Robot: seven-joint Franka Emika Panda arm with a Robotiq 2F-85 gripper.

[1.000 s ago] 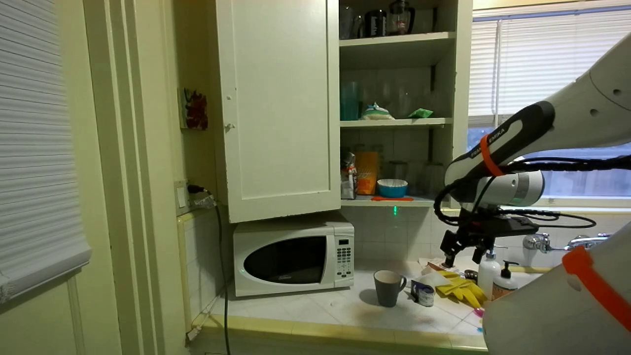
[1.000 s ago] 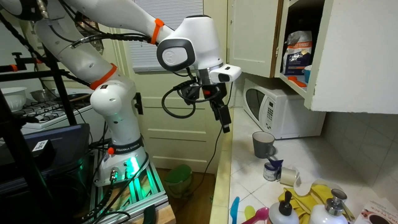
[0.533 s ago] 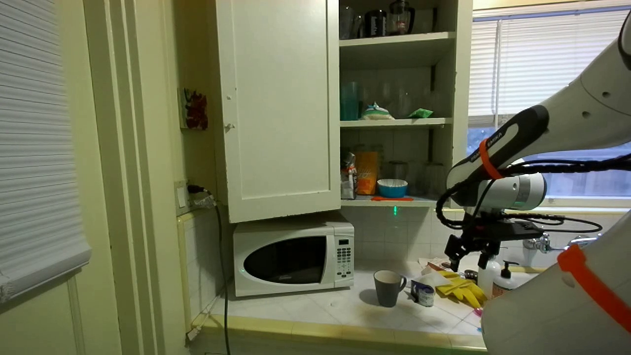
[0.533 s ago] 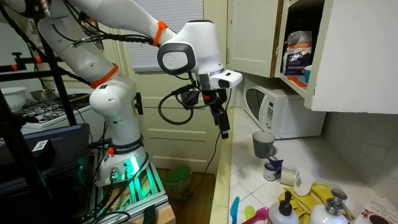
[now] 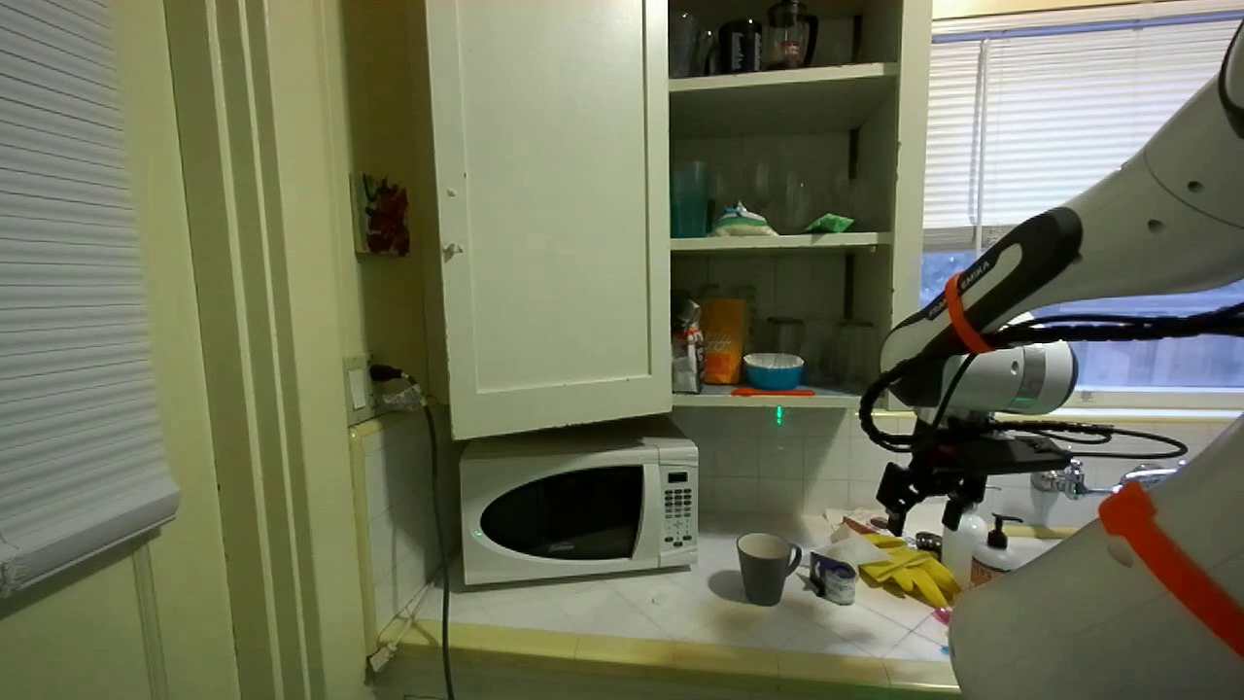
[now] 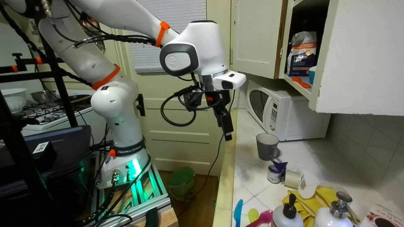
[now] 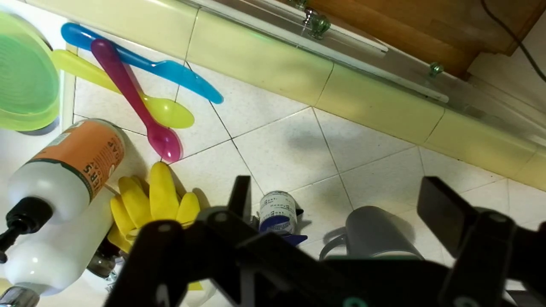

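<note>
Higher than the gray mug [image 6: 265, 146], my gripper [image 5: 923, 525] hangs with jaws spread wide, clear of it; mug stands upright on the tiled counter [image 6: 244, 171]. Wrist view: gripper covers most of the mug's mouth. Beside mug's handle, a printed cylinder [image 7: 277, 208], can or roll, I can't tell; dark-blue piece [image 6: 280, 164] against it, outline unclear. Farther from mug, yellow glove [image 7: 162, 194], partly screened by gripper; beyond that, green dish [image 7: 27, 81], cut off by frame.
</note>
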